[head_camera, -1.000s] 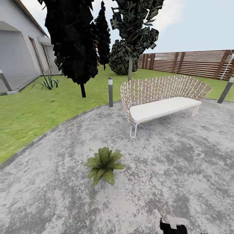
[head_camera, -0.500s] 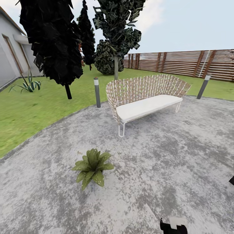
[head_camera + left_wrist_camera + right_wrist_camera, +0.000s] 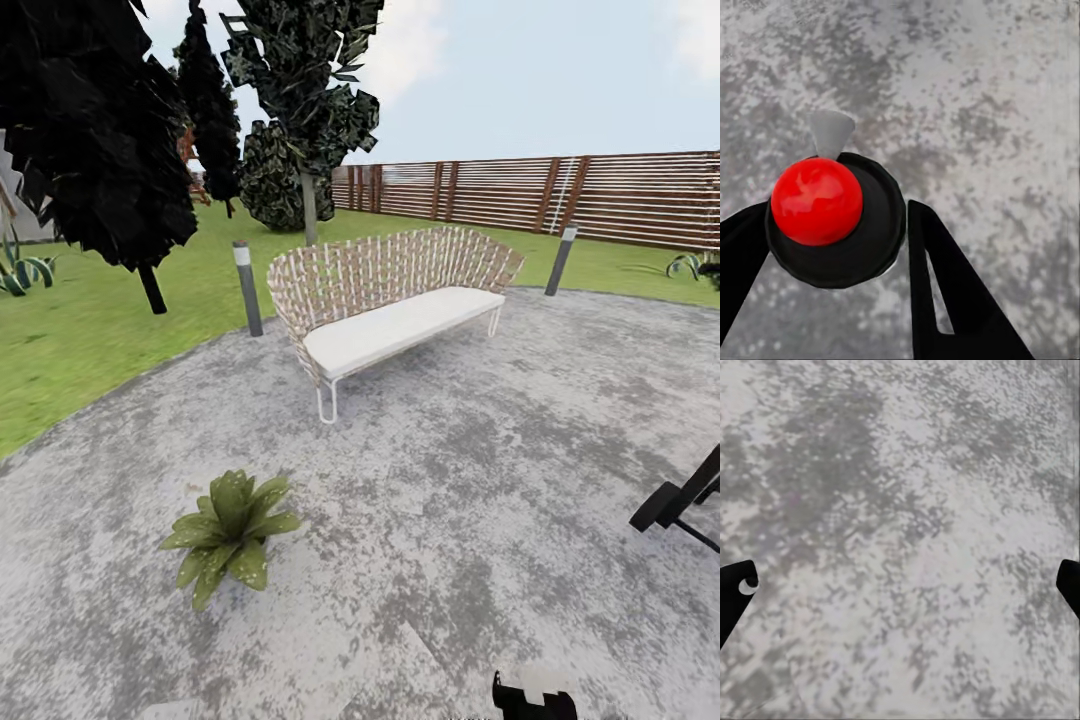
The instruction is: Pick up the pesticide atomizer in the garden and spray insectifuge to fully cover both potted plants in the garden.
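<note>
In the left wrist view the pesticide atomizer (image 3: 832, 225) shows from above: a dark round body, a red ball top and a grey nozzle. My left gripper (image 3: 840, 217) is shut on it, one black finger on each side. One potted plant (image 3: 228, 535), a low rosette of broad green leaves, stands on the grey stone patio (image 3: 480, 470) at the lower left of the head view. My right gripper (image 3: 900, 585) is open wide over bare stone, with nothing between its fingers.
A woven bench (image 3: 390, 300) with a white seat stands mid-patio. Grey bollard lamps (image 3: 247, 288) (image 3: 561, 260) mark the patio's edge. A black angled frame (image 3: 675, 500) juts in at the right. Lawn, dark trees and a brown slatted fence (image 3: 560, 195) lie beyond.
The head camera has turned to the right, so the whole picture has slid left. The house has mostly left the view and the black frame has come in at the right.
</note>
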Robot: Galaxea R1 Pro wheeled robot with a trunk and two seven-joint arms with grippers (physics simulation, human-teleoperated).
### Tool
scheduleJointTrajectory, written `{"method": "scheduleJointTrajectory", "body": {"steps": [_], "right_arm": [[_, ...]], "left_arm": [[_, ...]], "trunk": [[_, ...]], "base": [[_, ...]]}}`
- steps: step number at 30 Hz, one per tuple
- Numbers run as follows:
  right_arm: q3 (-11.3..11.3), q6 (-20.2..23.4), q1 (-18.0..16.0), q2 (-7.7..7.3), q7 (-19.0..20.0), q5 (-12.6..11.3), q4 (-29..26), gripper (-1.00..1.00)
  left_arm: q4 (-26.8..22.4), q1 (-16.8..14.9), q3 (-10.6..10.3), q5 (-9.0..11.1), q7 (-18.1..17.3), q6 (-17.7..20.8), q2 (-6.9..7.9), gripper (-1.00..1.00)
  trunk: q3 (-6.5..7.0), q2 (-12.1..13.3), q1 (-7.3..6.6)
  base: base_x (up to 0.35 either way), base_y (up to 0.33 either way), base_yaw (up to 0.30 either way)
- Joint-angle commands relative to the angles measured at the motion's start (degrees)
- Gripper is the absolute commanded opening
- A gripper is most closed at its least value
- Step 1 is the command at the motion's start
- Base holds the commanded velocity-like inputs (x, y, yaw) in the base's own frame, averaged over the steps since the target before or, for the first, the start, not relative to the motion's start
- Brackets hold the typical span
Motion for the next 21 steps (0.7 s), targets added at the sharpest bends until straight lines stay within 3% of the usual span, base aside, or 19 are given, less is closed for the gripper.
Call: {"method": "scheduleJointTrajectory", "body": {"steps": [1,21], "right_arm": [[-0.38,-0.13,-0.04,0.0,-0.23,0.6,0.09,1.0],[-0.3,-0.13,-0.02,0.09,-0.2,0.69,0.14,1.0]], "left_arm": [[0.06,-0.03,0.3,0.21,-0.27,-0.18,0.0,-1.0],[0.1,-0.03,0.3,0.21,-0.27,-0.18,0.0,-1.0]], "trunk": [[-0.05,-0.02,-0.01],[-0.85,-0.02,-0.01]], "base": [[0.027,-0.268,-0.267],[0.004,-0.272,-0.234]]}}
